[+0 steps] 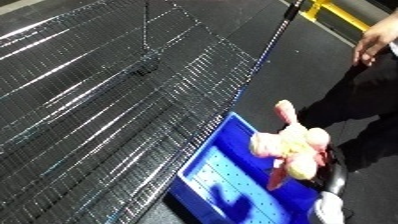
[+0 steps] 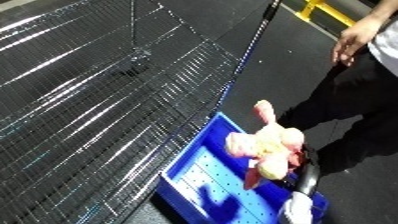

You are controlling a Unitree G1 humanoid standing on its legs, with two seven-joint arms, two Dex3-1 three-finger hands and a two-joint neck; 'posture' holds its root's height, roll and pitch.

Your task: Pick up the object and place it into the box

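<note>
The right hand [image 1: 325, 159], mostly hidden behind the toy [image 1: 290, 145], seems to grip it above the blue bin [image 1: 213, 182]. The toy is a pale pink-and-yellow plush, limbs dangling. Both views show alike.

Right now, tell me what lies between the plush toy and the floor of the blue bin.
Nothing: in the left eye view the plush toy, held up by the right hand, hangs over the blue bin, whose perforated floor is bare.

Bare bin [image 1: 218, 172] floor left of toy [image 1: 289, 147]
</note>
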